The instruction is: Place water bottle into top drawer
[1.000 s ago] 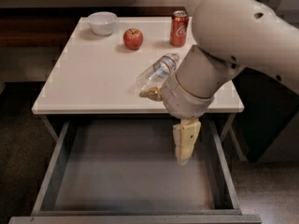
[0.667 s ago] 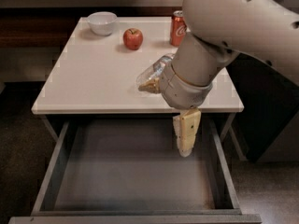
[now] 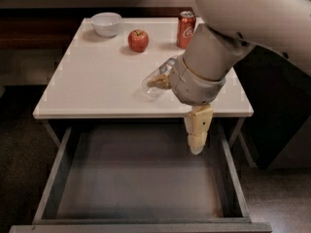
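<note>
Your hand (image 3: pixel 197 132) hangs higher than the tabletop (image 3: pixel 92 76), out past its front edge, pointing mostly down toward the open top drawer (image 3: pixel 131 183). Its two fingers (image 3: pixel 199 125) are wide open and grip nothing.

The water bottle (image 3: pixel 154 83) is not in the hand. It lies on its side on the tabletop, behind and to the left of the hand and just behind the table's front edge. You see only its clear left end; the thick wrist of the arm (image 3: pixel 204 67) covers the rest, so you cannot tell whether the wrist touches it.

Farther back from the hand stand a red can (image 3: pixel 186 29), its right side partly hidden by the arm, an apple (image 3: pixel 138 40) to the can's left, and a white bowl (image 3: pixel 106 23) at the far left corner.

The drawer floor under the hand is dim and grey. The drawer's front panel is cut off by the lower edge of the view.
</note>
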Available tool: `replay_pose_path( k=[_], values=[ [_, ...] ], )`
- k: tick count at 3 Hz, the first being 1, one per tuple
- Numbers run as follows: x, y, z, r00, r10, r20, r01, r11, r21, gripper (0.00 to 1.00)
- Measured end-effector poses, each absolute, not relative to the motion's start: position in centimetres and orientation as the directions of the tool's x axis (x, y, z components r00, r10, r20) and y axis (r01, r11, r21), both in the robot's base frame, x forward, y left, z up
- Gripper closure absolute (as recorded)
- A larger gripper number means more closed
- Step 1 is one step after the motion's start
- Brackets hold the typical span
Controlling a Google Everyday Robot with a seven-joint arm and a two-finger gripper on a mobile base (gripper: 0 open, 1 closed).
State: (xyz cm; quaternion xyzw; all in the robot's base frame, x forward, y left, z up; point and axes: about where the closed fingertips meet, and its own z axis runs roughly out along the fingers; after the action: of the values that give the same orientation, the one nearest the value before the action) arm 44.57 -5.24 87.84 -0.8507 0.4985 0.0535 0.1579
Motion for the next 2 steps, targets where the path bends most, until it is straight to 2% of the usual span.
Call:
replay_pose_path(
  k=[2],
  values=[
    [48.1, -6.4, 89.2, 0.524, -0.827, -0.205, -0.848, -0.483, -0.22, 0.0]
  ],
)
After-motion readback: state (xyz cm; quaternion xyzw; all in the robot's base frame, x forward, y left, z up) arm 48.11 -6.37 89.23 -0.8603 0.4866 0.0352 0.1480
